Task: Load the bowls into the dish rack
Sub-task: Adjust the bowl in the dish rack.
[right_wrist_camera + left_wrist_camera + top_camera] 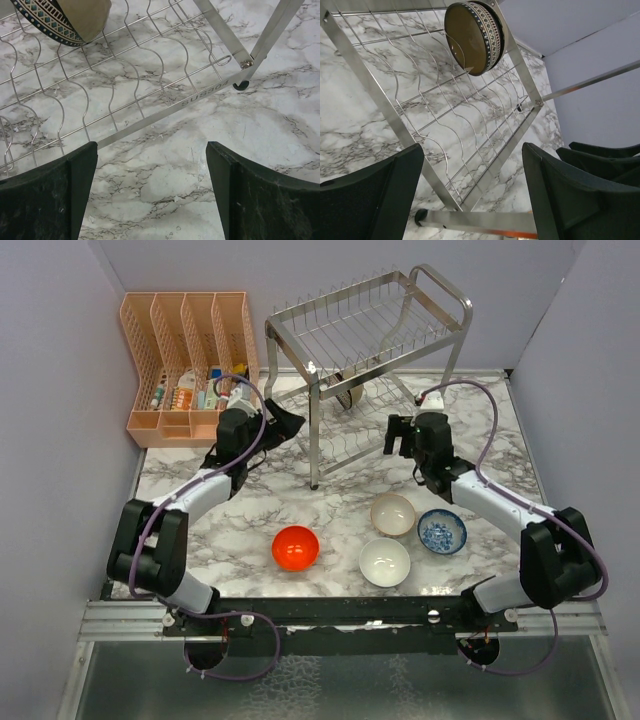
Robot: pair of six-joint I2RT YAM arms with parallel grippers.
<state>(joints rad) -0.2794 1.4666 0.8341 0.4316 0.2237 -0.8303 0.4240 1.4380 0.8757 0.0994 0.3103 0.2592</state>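
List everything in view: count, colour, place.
dish rack: one, shiny steel, back centre.
brown bowl: one, patterned band, on edge in rack's lower tier.
red-orange bowl: one, glossy, front centre.
white bowl: one, plain, front right.
beige-pink bowl: one, behind the white one.
blue-patterned bowl: one, white and blue, rightmost.
organiser: one, peach, back left.
table: one, grey-veined white marble.
left arm: one, black and white, left of rack, jaws open.
right arm: one, black and white, right of rack, jaws open.

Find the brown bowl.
The brown bowl stands on edge in the lower tier of the rack, centre-back in the top view, beyond the beige bowl.
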